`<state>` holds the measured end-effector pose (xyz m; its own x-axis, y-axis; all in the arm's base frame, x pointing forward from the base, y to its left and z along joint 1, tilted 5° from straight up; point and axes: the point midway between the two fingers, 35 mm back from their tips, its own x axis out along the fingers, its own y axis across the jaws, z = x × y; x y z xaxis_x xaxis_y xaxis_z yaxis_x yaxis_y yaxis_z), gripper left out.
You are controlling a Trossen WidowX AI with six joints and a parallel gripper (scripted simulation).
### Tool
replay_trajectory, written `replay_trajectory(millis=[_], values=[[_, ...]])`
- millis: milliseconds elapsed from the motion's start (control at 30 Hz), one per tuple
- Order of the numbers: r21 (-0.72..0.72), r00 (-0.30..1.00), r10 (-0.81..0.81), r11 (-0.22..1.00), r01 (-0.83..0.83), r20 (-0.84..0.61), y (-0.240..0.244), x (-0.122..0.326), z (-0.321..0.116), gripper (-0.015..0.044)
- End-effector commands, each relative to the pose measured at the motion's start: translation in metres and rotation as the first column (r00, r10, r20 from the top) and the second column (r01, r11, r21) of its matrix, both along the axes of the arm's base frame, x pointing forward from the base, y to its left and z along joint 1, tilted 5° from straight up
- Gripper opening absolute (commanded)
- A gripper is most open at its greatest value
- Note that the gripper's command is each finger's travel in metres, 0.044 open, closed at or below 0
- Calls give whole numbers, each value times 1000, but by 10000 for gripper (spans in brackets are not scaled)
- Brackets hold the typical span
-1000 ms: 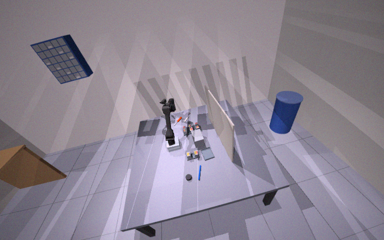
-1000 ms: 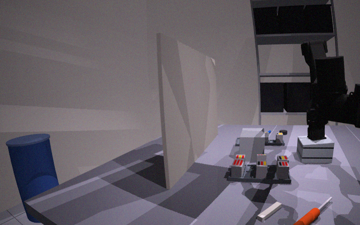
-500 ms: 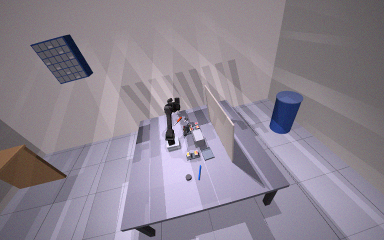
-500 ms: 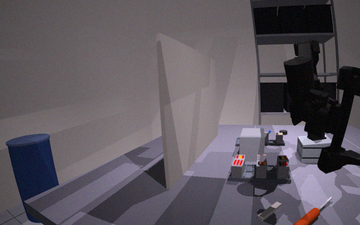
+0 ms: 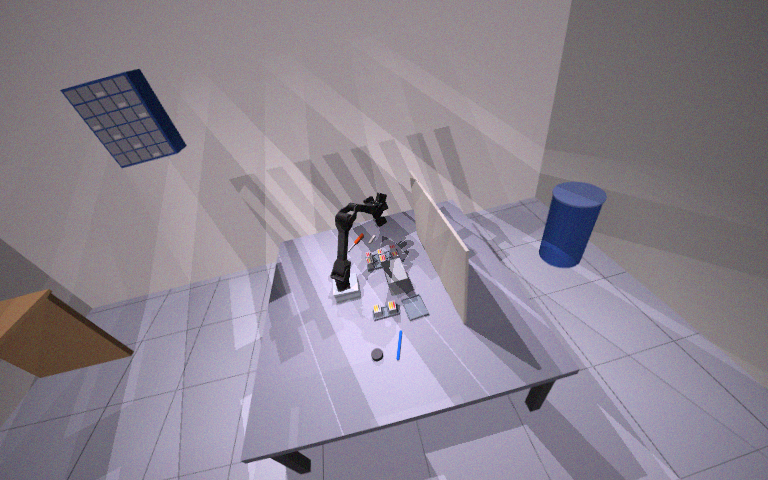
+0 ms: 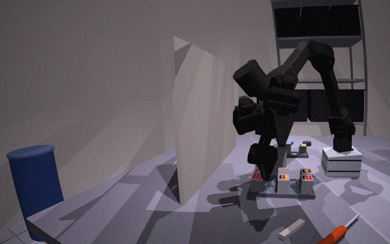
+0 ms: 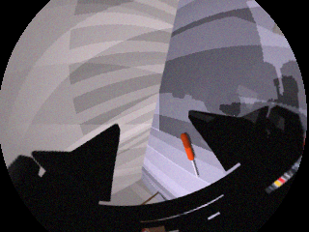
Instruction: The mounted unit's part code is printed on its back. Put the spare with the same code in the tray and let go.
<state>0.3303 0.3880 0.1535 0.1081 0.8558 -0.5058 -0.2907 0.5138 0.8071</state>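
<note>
Standing on a gray table near a blue barrel, the arm holds its end effector spread wide, gripping nothing.

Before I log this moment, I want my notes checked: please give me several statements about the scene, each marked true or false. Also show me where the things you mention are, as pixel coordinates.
1. The gripper (image 5: 380,221) (image 6: 274,160) (image 7: 154,120) is open with nothing between its fingers. True.
2. The screwdriver (image 5: 358,238) (image 6: 334,235) (image 7: 187,147) has a blue handle. False: its handle is orange.
3. The arm's base stands on a white block (image 5: 346,293) (image 6: 341,165). True.
4. A spare lies in the flat tray (image 5: 415,307). False: no spare is in it.
5. The blue stick (image 5: 399,345) lies on top of the dark round disc (image 5: 377,354) (image 6: 306,143). False: it lies beside the disc, apart from it.
</note>
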Motion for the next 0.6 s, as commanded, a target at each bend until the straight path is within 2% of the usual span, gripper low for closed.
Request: replay_trajectory(millis=[0, 267, 567], values=[[-94, 993, -101, 990, 106, 59, -47, 37, 6, 440], [-344, 959, -251, 896, 281, 131, -163, 83, 4, 440], [-601, 914, -380, 702, 384, 140, -307, 85, 20, 440]])
